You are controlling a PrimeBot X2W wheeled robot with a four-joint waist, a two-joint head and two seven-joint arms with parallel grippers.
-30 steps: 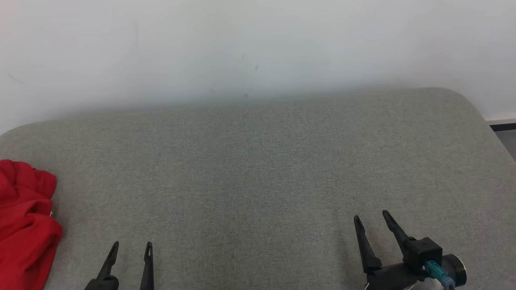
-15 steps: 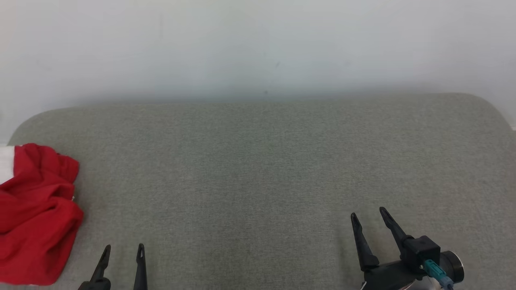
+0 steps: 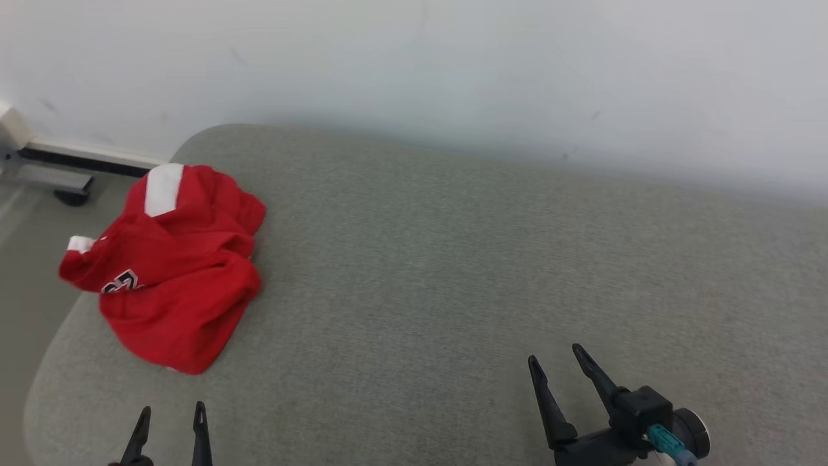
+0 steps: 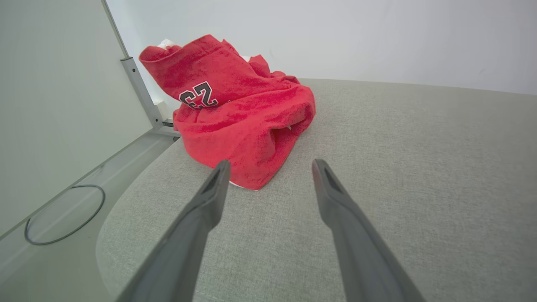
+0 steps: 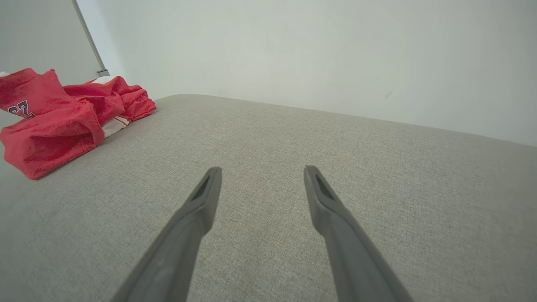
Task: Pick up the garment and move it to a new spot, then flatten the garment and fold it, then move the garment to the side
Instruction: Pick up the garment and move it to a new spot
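While red garment (image 3: 174, 278) hugs cushion's (image 3: 453, 259) left edge, left claw (image 3: 171, 408), right claw (image 3: 554, 353) gape empty at front left and front right

The crumpled red fabric garment (image 3: 174, 278) carries a white stripe, white edging and black numerals outlined in white. The broad upholstered surface (image 3: 453, 272) is a flecked grey-green weave. The smooth wall (image 3: 453, 65) is off-white. The black two-fingered right gripper (image 3: 554, 353) bears a teal plug (image 3: 661, 439).
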